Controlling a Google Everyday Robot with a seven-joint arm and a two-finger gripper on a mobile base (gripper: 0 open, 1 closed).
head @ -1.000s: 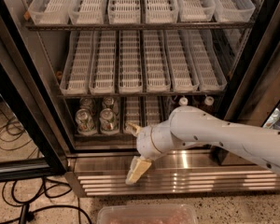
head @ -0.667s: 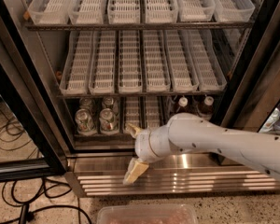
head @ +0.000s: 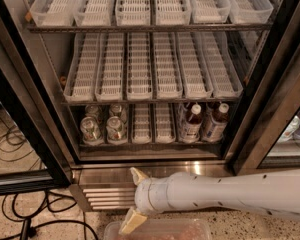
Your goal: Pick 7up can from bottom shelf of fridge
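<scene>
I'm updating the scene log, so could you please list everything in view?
Fridge: one, black-framed, grey walls.
Racks: three, white slotted lanes, stacked.
Drink cans: four visible, silver-topped, bottom shelf, left lanes.
Bottles: two clearly visible, white-capped, bottom shelf, right lanes.
Base grille: one, steel, under the bottom shelf.
Cables: black, floor at left.
Plastic container: one, clear, bottom edge.
Arm: one, white, from the right.
Gripper: one, tan fingers open, before the grille, below the cans.

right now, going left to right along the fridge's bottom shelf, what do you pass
green silver-topped drink can → second green can → white slotted plastic lanes → white-capped bottle → second white-capped bottle; gripper hangs open below, by the ribbed steel grille
</scene>
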